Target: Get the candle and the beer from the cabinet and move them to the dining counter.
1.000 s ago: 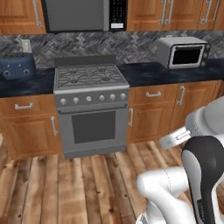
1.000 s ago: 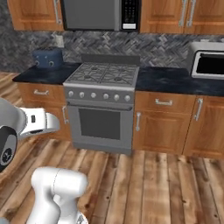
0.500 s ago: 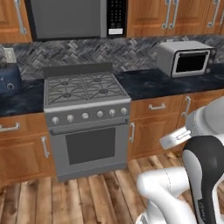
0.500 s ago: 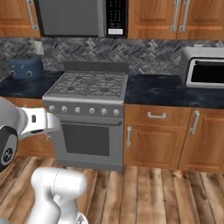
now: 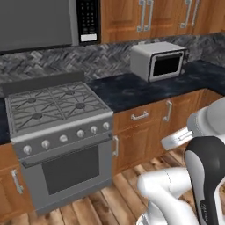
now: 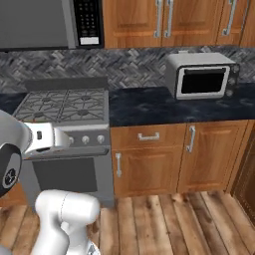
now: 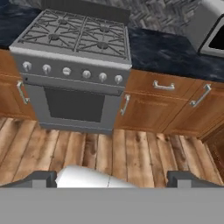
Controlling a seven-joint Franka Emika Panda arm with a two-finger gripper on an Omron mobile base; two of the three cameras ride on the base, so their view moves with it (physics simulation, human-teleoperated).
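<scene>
Cabinetry in warm brown wood point(image 6: 191, 22) with vertical silver bar handles ran along the wall above and to the right of the steel gas range point(image 5: 57, 145), its doors shut. That is probably why neither candle nor beer could be seen; which pair of doors hid them could not be told. Right of the range, the dark veined countertop point(image 6: 149, 105) carried a boxy silver toaster oven point(image 6: 201, 74) against the herringbone backsplash. Above the range hung a grey microwave point(image 5: 46, 22). The two-finger gripper point(image 7: 112, 178) hung low in front of the range, over the plank floor point(image 7: 131, 151), its jaws spread wide and empty, presumably ready for a door handle.
</scene>
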